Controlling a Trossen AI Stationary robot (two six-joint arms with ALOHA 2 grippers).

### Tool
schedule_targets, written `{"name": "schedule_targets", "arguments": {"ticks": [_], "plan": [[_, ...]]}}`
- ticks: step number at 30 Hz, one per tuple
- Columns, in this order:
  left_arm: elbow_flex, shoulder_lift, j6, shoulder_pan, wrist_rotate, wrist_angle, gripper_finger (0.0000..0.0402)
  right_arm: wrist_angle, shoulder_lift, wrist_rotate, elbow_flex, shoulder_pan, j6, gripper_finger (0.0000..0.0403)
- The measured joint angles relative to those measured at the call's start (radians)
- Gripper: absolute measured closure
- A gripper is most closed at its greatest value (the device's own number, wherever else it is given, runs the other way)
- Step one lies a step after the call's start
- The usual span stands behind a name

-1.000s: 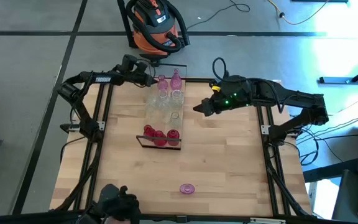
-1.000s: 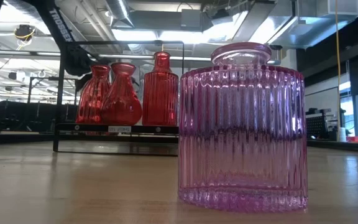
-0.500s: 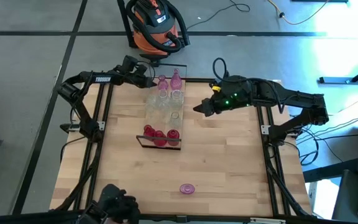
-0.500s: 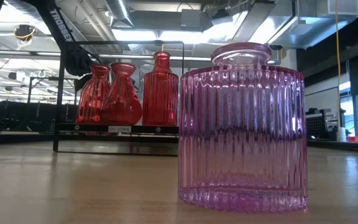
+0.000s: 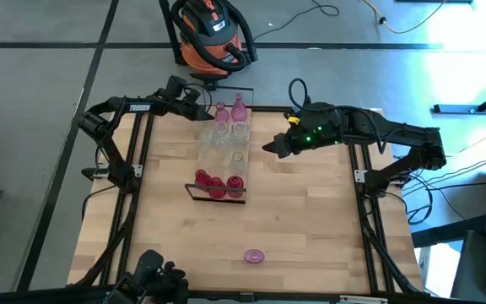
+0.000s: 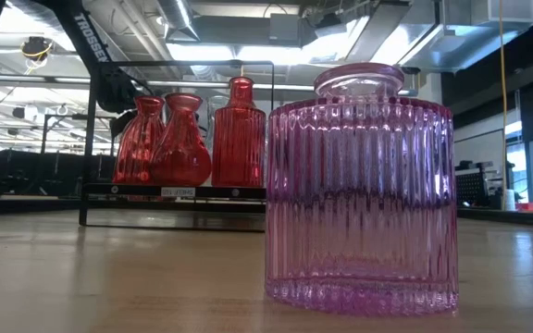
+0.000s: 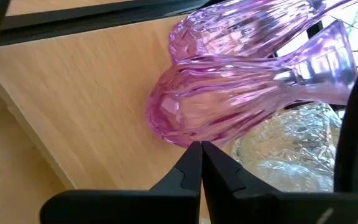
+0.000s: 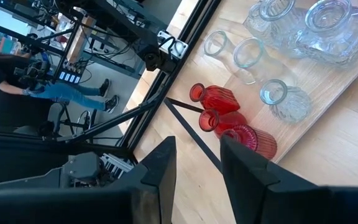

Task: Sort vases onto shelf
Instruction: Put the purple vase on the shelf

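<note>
The shelf (image 5: 219, 160) is a light plank running from far to near, with a black frame (image 5: 216, 197) at its near end. On it stand two pink vases (image 5: 220, 114) at the far end, several clear vases (image 5: 222, 139) in the middle and three red vases (image 5: 216, 183) near the frame. One ribbed pink vase (image 5: 254, 256) stands alone on its base by the table's near edge and fills the low view (image 6: 361, 185). My left gripper (image 5: 202, 108), shut, is beside the far pink vases (image 7: 229, 93). My right gripper (image 5: 270, 148), open (image 8: 197, 162), hovers right of the shelf. My left gripper (image 7: 201, 149) comes slanting down from the table's left side. Its shut fingertips stand right at the rounded lower body (image 7: 179, 127) of a pink vase that stands on the shelf. I cannot tell whether they touch it.
An orange vacuum cleaner (image 5: 213, 34) sits on the floor past the far edge. Black frame rails (image 5: 133, 160) run along the table's left and right sides. Bare tabletop (image 5: 302, 211) lies right of the shelf. A person (image 8: 61, 90) stands in the room beyond.
</note>
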State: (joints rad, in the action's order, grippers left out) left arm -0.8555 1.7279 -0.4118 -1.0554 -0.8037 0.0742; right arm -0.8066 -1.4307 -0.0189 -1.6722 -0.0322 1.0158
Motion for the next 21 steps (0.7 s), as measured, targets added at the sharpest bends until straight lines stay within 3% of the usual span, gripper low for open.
{"name": "schedule_targets", "arguments": {"ticks": [7,21], "plan": [[0.000,0.000,0.000,0.002,-0.056,-0.028,0.0401,-0.005,0.000,0.000,0.000,0.000,-0.001,0.0288],[0.000,0.000,-0.024,0.011,0.002,0.040,0.0401,-0.004,0.000,0.001,0.000,0.000,-0.001,0.0288]]}}
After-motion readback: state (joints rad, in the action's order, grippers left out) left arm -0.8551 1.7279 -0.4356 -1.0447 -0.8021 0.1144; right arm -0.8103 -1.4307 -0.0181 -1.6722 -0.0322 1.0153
